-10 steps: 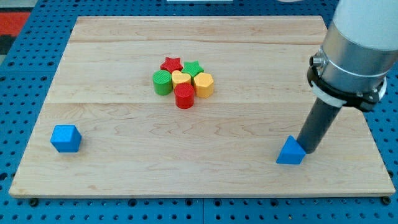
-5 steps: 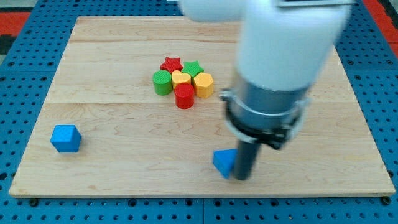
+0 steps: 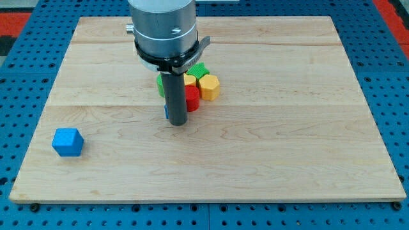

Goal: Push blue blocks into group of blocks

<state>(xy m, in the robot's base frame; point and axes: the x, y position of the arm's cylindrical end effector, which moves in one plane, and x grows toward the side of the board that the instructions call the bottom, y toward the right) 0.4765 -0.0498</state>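
Blue cube (image 3: 68, 142) sits lower left; my tip (image 3: 177, 123), fingerless, touches the cluster's red cylinder (image 3: 191, 98) at centre, blue sliver (image 3: 166, 112) beside.

Pale wooden bench (image 3: 287, 128) made of lengthwise planks, resting on a blue perforated pegboard (image 3: 19, 102); a red surface (image 3: 13, 25) shows at the far left corner.

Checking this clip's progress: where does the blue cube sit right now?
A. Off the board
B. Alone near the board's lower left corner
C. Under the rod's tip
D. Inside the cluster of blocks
B: the blue cube sits alone at the view's lower left, far from the cluster and my tip.
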